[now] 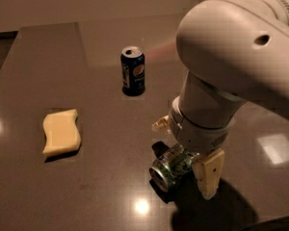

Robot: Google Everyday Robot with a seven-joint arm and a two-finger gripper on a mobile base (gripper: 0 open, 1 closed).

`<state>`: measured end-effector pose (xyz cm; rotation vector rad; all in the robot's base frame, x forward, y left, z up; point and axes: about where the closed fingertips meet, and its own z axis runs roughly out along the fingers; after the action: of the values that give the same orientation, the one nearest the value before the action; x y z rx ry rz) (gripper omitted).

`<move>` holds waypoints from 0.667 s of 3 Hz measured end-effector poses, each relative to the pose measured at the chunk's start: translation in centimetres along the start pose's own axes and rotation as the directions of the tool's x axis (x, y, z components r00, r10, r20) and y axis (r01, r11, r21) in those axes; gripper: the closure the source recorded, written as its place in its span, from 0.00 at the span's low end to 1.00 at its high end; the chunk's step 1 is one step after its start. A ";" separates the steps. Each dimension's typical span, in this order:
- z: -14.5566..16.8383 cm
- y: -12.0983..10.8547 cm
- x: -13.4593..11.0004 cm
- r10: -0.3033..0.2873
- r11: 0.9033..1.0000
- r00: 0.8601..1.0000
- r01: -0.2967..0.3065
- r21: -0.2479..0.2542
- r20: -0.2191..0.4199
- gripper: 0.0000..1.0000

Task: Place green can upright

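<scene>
Straddling green can (164, 171), tool (183, 159), Pepsi can (133, 71) beyond

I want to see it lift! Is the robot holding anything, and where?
Nothing yet. The gripper has its jaws open either side of the green can, lying on the table.

We see the gripper (183, 158) low over the near-right of the dark table (48, 52), fingers spread either side of the green can (166, 169) lying on its side, with the blue Pepsi can (133, 70) upright farther back and a yellow sponge (61, 132) at left.
</scene>
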<state>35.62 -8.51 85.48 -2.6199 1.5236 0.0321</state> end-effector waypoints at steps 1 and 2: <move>0.7 -0.2 -0.2 0.003 1.000 1.000 -0.004 -0.021 -0.027 0.25; 0.5 -0.6 -0.3 0.010 1.000 0.999 -0.011 -0.022 -0.034 0.48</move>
<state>35.99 -7.93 85.05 -2.6428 1.5570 0.0061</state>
